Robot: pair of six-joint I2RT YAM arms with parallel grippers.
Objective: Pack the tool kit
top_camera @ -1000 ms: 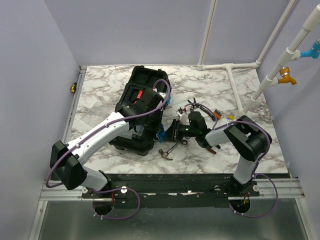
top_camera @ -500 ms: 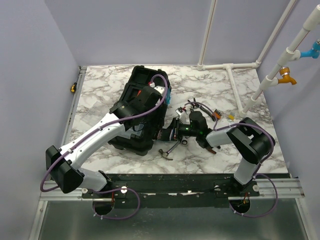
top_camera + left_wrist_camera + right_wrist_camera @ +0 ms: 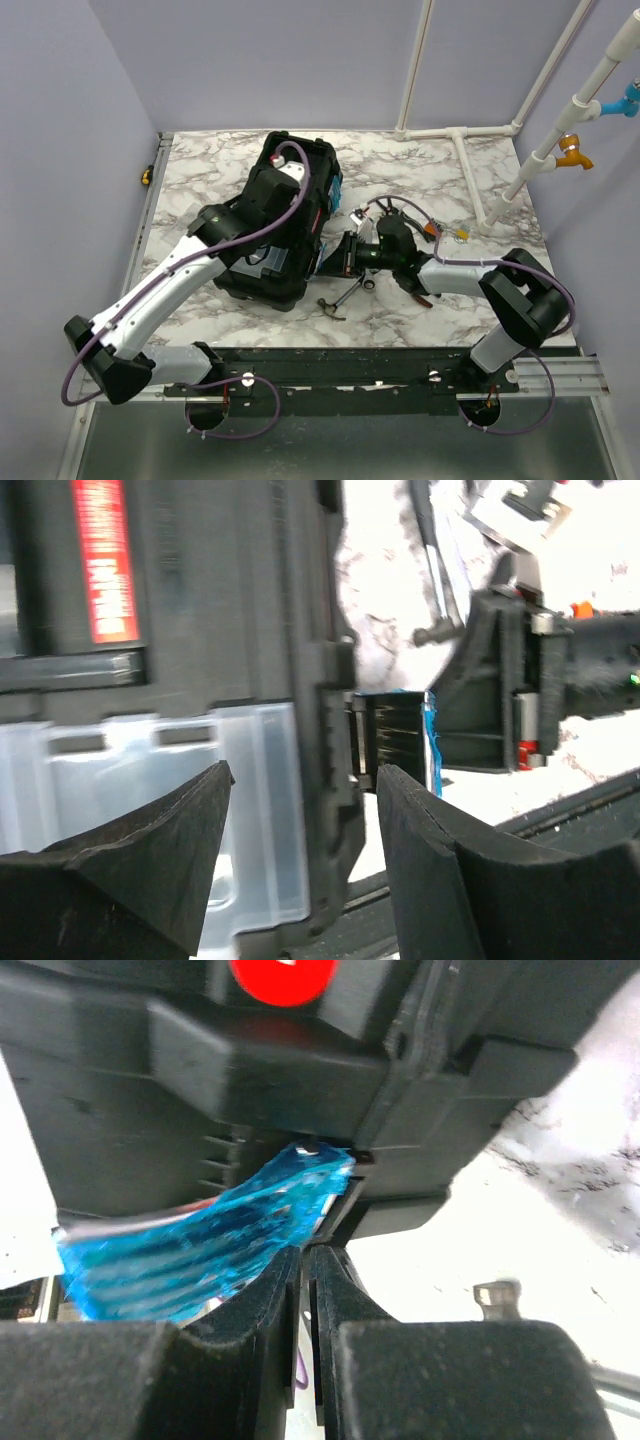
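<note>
The black toolbox (image 3: 290,215) of the tool kit lies shut on the marble table, its red label plate (image 3: 101,560) and clear-lidded compartment (image 3: 170,780) facing up. My left gripper (image 3: 300,810) hangs open over the lid, its fingers straddling the box's right edge without touching it. The metal latch (image 3: 392,742), still wrapped in blue film (image 3: 200,1245), sticks out of the box's side. My right gripper (image 3: 307,1260) is shut, nothing between its fingers, with its tips just under the latch's corner. A hammer (image 3: 338,300) lies loose near the box.
Orange-handled pliers and small tools (image 3: 425,225) lie to the right behind my right arm. White pipes (image 3: 470,150) run along the back right of the table. The left arm (image 3: 170,280) reaches diagonally over the box.
My left gripper opened and moved farther back over the toolbox lid. The right gripper rose a little by the latch and its jaws narrowed.
</note>
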